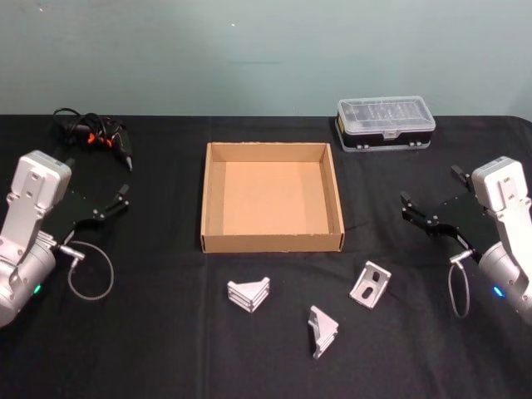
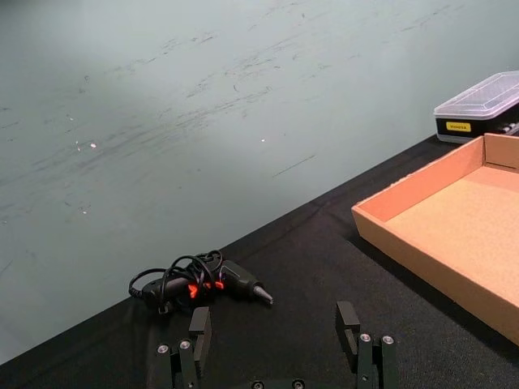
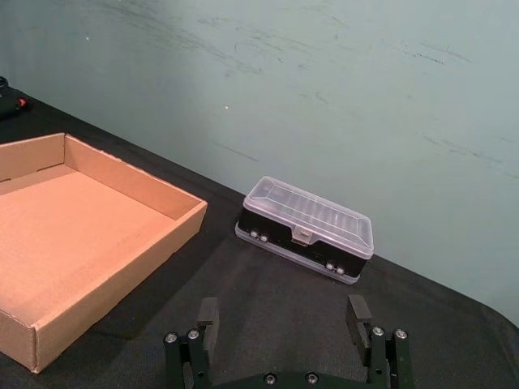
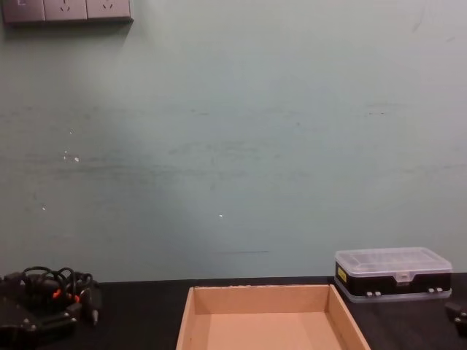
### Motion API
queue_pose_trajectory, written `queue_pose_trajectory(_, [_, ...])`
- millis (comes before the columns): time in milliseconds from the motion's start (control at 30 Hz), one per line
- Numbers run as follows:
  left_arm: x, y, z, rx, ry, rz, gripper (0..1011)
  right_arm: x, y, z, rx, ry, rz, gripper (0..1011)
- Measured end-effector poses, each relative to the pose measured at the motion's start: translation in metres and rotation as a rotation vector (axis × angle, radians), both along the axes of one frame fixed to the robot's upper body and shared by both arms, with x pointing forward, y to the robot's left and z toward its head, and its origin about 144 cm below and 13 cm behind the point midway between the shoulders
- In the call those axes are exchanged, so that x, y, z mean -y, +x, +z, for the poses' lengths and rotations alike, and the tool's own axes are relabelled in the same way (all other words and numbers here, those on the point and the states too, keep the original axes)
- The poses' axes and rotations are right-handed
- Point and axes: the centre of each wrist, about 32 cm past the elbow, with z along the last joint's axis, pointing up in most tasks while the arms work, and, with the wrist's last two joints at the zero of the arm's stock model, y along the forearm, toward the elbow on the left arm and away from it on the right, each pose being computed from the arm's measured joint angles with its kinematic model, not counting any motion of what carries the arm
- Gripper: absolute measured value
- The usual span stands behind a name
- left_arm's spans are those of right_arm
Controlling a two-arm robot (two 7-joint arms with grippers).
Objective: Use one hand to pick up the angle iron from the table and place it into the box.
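Observation:
Three silver angle irons lie on the black table (image 1: 166, 349) in front of the box: one at the left (image 1: 248, 293), one in the middle nearest me (image 1: 322, 331), one at the right (image 1: 371, 284). The tan cardboard box (image 1: 214, 241) sits empty at the table's centre; its walls also appear as the box (image 2: 405, 190), the box (image 3: 162, 198) and the box (image 4: 188, 321). My left gripper (image 1: 123, 198) hovers open at the left side, far from the irons. My right gripper (image 1: 431, 198) hovers open at the right side. Both pairs of fingers (image 2: 199, 328) (image 3: 357, 316) hold nothing.
A clear-lidded plastic case with a black base (image 1: 386, 123) stands behind the box at the back right. A black and orange tool with a coiled cable (image 1: 96, 137) lies at the back left. A plain green wall backs the table.

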Motion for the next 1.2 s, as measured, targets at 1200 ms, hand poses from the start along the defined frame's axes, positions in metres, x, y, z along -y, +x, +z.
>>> queue_pose_trajectory(1200, [0.0,0.0,0.0,0.0,0.0,0.0,1011,0.0,0.0,0.0,0.0,0.0,0.0,1003])
